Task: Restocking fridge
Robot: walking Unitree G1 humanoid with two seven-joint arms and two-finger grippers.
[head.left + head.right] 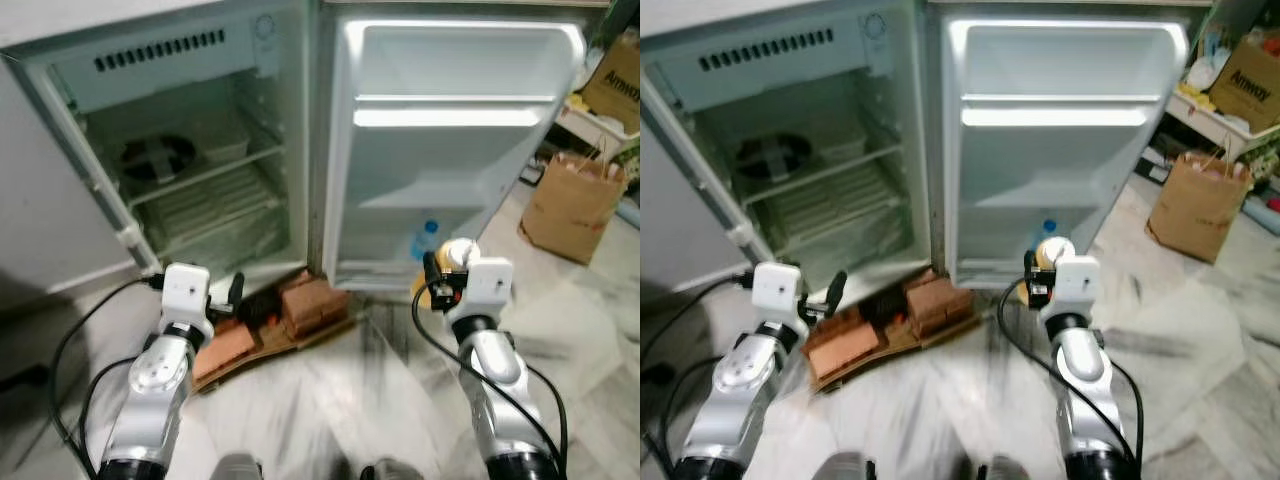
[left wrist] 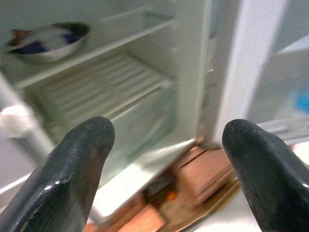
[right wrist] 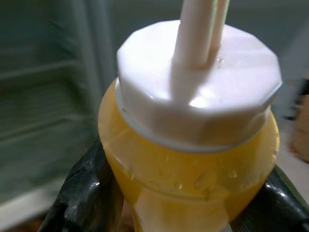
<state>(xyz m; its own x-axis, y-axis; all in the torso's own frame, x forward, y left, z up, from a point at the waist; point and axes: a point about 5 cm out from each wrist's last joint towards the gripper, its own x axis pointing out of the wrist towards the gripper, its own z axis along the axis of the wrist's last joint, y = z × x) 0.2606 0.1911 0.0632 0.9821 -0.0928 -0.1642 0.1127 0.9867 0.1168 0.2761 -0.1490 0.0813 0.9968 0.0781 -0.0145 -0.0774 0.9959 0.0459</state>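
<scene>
Bottle (image 3: 193, 140), yellow with a white cap, sat pinched between the right gripper (image 1: 447, 283)'s two black fingers, one pad (image 3: 84, 193) pressed to each flank. It was held upright, its long axis vertical, low and just in front of the open door (image 1: 450, 150). The door's bottom shelf (image 1: 395, 262) lay straight ahead of it and slightly above, so I judged the coming move to be a short lift and push forward into that shelf, beside the blue-capped bottle (image 1: 426, 238) already standing there. The right arm was plainly the nearer one to the door; the left faced the main compartment.

The left gripper (image 2: 166, 159) hung with its fingers spread wide and nothing between them, low before the fridge (image 1: 190, 150)'s open body, near the bricks (image 1: 310, 300) propping the cabinet's base.

The head views gave the layout: door, shelves, and a paper bag (image 1: 570, 205) off to the right on the floor. They barely showed the yellow bottle behind the wrist. The right wrist view showed it close, with droplets on its wall, suggesting a slick surface. The left wrist view showed a bowl (image 2: 46, 41) on the upper rack, which read as a dark blur from the head.
</scene>
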